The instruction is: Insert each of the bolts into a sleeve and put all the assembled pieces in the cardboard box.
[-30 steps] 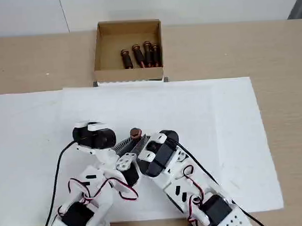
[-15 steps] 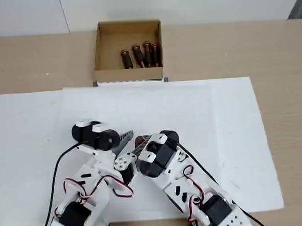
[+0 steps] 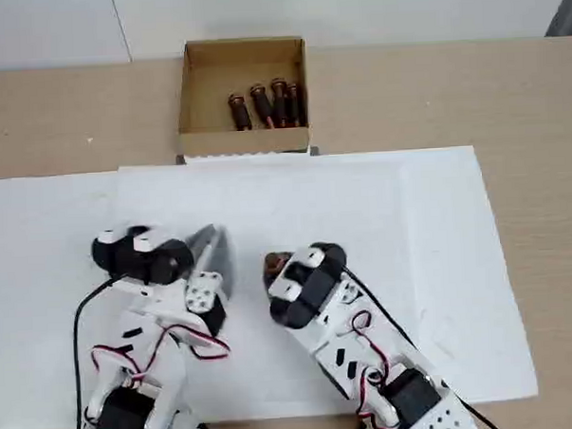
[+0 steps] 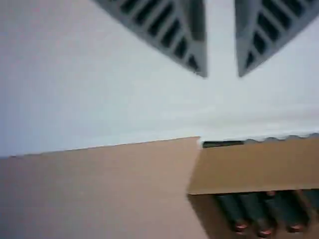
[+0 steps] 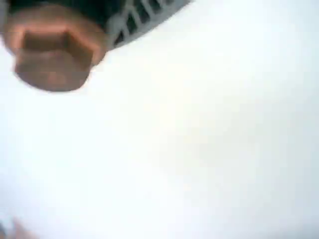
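My right gripper (image 3: 277, 269) is shut on an assembled piece (image 3: 275, 263), a dark sleeve with a copper bolt head, just above the white sheet. In the right wrist view the bolt head (image 5: 52, 56) sticks out under the dark sleeve, with a grey finger (image 5: 144, 15) beside it. My left gripper (image 3: 215, 252) stands open and holds nothing, a short way left of the piece. Its two grey fingers (image 4: 174, 35) are spread over the paper. The cardboard box (image 3: 245, 140) sits at the back and holds several assembled pieces (image 3: 267, 103). The left wrist view shows that box (image 4: 249, 167) too.
A large white paper sheet (image 3: 401, 228) covers the table in front of the box. Bare wooden table (image 3: 508, 91) lies on both sides of the box. The two arms stand close together near the front edge.
My left gripper has let go of the piece and pulled back to the left, its fingers now open. The right gripper keeps the piece and has shifted slightly right.
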